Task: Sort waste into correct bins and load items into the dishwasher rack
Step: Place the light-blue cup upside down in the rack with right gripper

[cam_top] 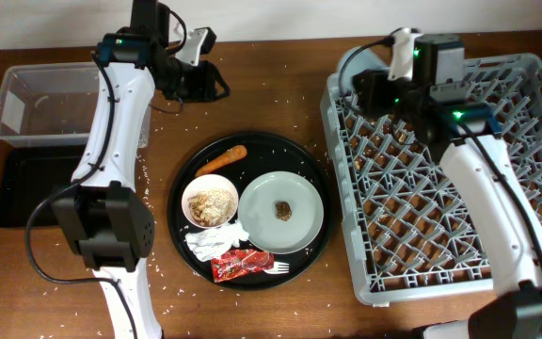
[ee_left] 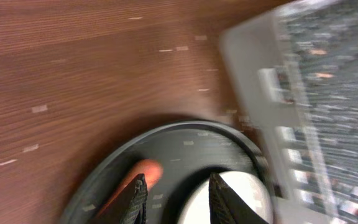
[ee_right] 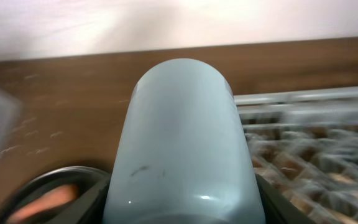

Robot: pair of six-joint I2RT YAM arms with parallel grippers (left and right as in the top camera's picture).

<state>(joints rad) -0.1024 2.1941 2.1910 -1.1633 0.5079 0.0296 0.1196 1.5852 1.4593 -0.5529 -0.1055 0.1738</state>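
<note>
My right gripper (ee_right: 182, 208) is shut on the light-blue cup (ee_right: 182, 137), which fills the right wrist view; overhead, the cup (cam_top: 349, 64) hangs at the far left corner of the grey dishwasher rack (cam_top: 459, 169). My left gripper (ee_left: 178, 177) is open and holds nothing. It hovers over the table (cam_top: 210, 85) behind the round tray, with the orange carrot (ee_left: 143, 171) below its fingers. The carrot (cam_top: 221, 161), a bowl of rice scraps (cam_top: 210, 201), a plate (cam_top: 299, 221) with a brown lump (cam_top: 282, 210), a napkin (cam_top: 216, 241), a red wrapper (cam_top: 238, 266) and a fork (cam_top: 276, 268) lie on that tray.
The round black tray (cam_top: 182, 179) sits mid-table. A clear tub (cam_top: 45, 99) stands at the far left, and a shallow black tray (cam_top: 26, 188) lies in front of it. Rice grains are scattered over the wood. The rack takes up the right side.
</note>
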